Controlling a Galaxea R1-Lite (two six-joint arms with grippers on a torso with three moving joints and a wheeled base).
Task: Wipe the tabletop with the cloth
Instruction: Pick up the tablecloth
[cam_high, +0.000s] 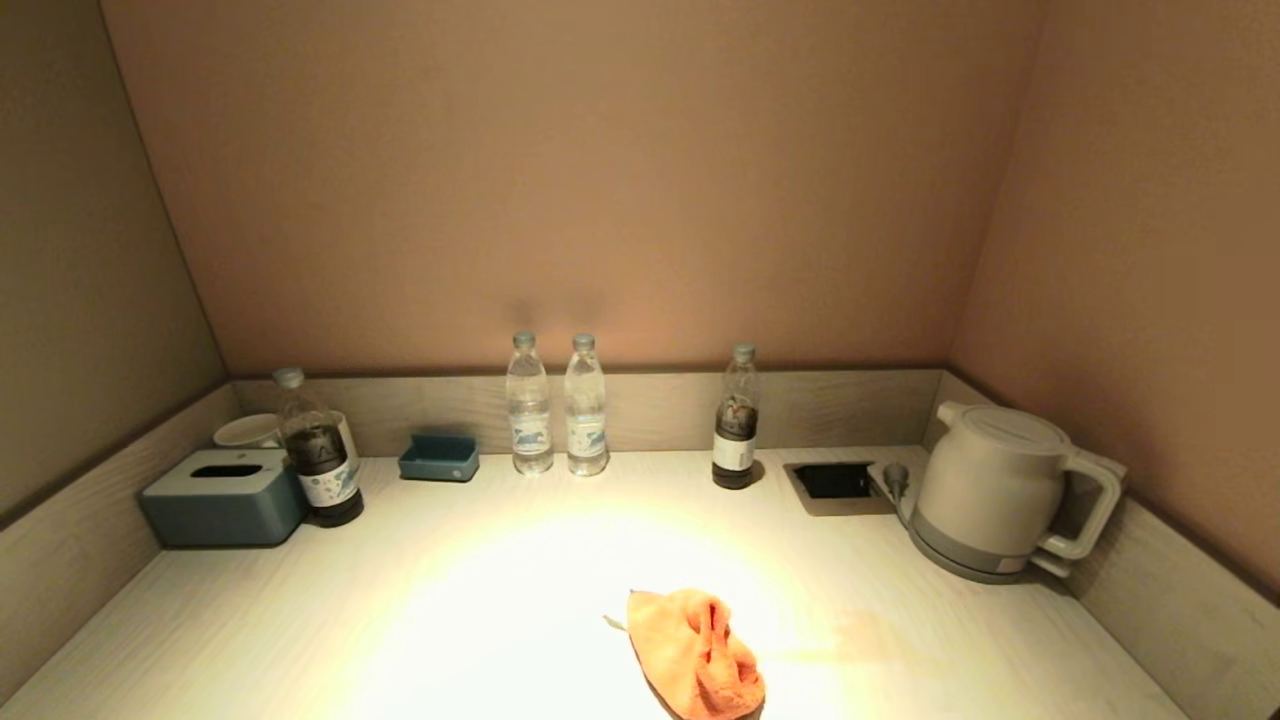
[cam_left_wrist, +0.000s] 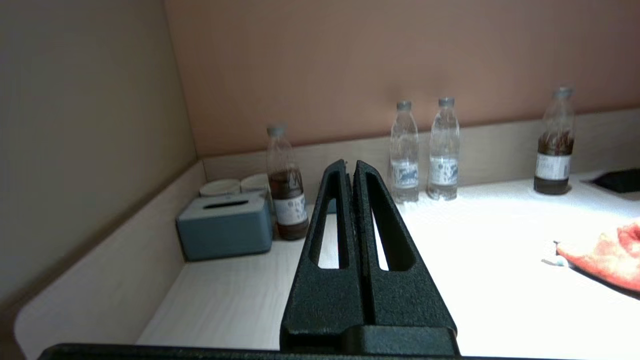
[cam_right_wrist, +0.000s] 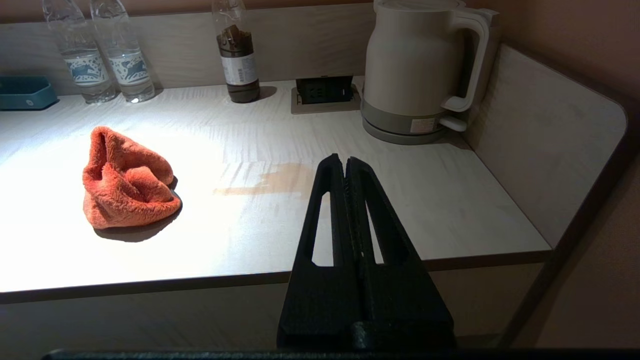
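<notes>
An orange cloth (cam_high: 695, 655) lies crumpled on the pale tabletop (cam_high: 450, 600) near its front edge, a little right of centre. It also shows in the right wrist view (cam_right_wrist: 125, 182) and partly in the left wrist view (cam_left_wrist: 607, 255). A brownish stain (cam_right_wrist: 270, 182) marks the top to the right of the cloth; it is faint in the head view (cam_high: 850, 640). My left gripper (cam_left_wrist: 350, 167) is shut and empty, held before the left part of the table. My right gripper (cam_right_wrist: 345, 162) is shut and empty, held off the front edge, right of the cloth. Neither gripper shows in the head view.
Along the back wall stand a blue tissue box (cam_high: 225, 495), cups (cam_high: 250, 430), a dark-drink bottle (cam_high: 315, 450), a small blue tray (cam_high: 440, 458), two water bottles (cam_high: 555, 405), another dark bottle (cam_high: 738, 420), a recessed socket (cam_high: 835, 482) and a white kettle (cam_high: 1000, 490). Low side walls bound the top.
</notes>
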